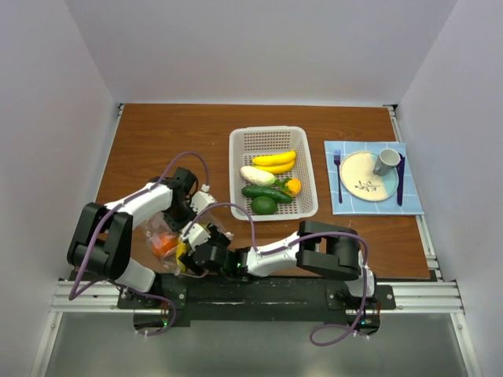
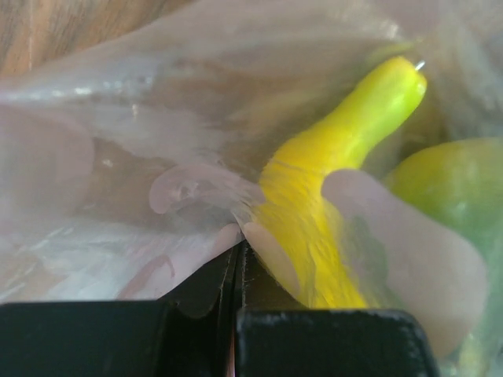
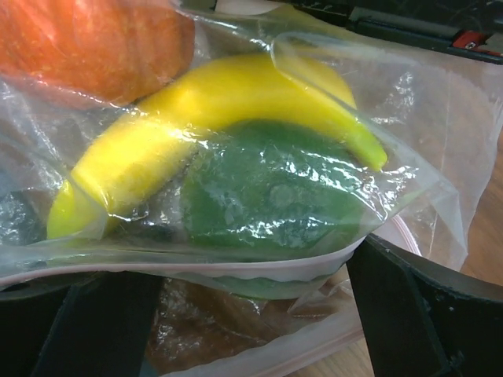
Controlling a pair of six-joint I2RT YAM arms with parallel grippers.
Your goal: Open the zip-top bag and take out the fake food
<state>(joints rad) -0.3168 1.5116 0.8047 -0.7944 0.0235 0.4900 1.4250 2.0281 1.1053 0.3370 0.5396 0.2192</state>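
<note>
The zip-top bag (image 1: 159,229) lies near the front left of the table, between my two grippers. In it I see an orange-red tomato (image 1: 163,244), a yellow banana (image 3: 220,94) and a green round piece (image 3: 275,196). My left gripper (image 1: 179,222) is shut on a fold of the bag's plastic (image 2: 118,157), its jaws (image 2: 238,267) pinching the film, with a yellow piece (image 2: 338,149) just beyond. My right gripper (image 1: 189,250) is open, and its fingers stand wide on either side of the bag's pink zip strip (image 3: 236,271). The tomato also shows in the right wrist view (image 3: 86,39).
A white perforated basket (image 1: 236,173) in the middle holds several fake foods: bananas (image 1: 274,161), a white oval (image 1: 257,175), a cucumber (image 1: 267,192), a green round (image 1: 264,205). To the right, a blue mat (image 1: 409,206) carries a cream plate (image 1: 361,177), a grey mug (image 1: 387,161), a fork and a knife.
</note>
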